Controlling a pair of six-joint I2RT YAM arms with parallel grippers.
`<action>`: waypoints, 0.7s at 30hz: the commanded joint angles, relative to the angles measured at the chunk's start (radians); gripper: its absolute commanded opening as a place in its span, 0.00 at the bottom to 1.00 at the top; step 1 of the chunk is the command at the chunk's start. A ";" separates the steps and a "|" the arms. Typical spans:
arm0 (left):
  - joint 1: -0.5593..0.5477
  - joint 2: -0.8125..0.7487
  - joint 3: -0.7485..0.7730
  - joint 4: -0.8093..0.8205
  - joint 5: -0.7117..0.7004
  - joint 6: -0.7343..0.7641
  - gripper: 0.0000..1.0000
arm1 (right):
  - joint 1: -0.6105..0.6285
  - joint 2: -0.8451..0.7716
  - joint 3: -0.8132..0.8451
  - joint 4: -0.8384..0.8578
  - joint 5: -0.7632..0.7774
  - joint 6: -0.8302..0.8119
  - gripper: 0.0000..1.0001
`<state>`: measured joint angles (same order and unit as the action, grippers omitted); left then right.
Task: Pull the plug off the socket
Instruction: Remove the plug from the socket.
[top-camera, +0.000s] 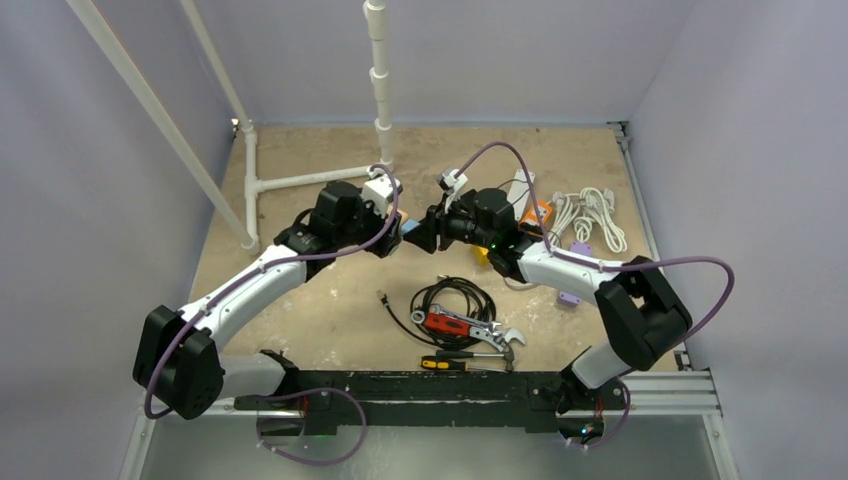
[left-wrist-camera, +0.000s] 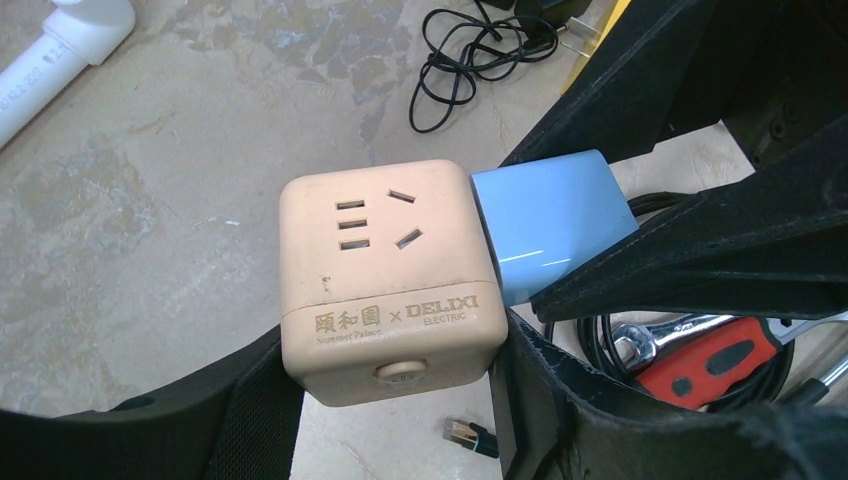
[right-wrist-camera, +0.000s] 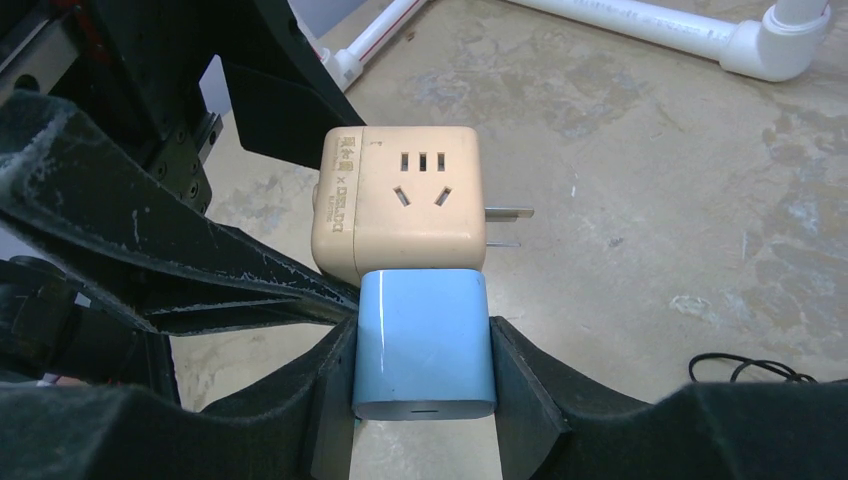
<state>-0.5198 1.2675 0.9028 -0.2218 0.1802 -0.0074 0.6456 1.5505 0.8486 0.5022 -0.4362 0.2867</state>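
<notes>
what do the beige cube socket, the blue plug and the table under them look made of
The beige cube socket: moulded plastic, matte, with rounded edges and printed lettering. The blue plug: likely plastic too, smoother, faint sheen on its face. The table: mottled, stained hard surface, maybe concrete or worn board; the look leaves it open.

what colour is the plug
The plug is light blue, clearest in the right wrist view.
</notes>
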 joint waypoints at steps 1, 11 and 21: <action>-0.023 -0.029 0.045 -0.024 -0.073 0.070 0.00 | -0.023 -0.077 0.050 -0.028 0.069 -0.038 0.00; 0.120 -0.038 0.025 0.091 0.197 -0.098 0.00 | -0.022 -0.038 0.026 -0.002 0.066 -0.034 0.00; 0.214 -0.039 0.002 0.168 0.293 -0.202 0.00 | -0.023 -0.016 -0.024 0.019 0.088 -0.011 0.00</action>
<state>-0.3576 1.2617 0.8951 -0.1402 0.4614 -0.1673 0.6498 1.5211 0.8513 0.5587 -0.4023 0.3027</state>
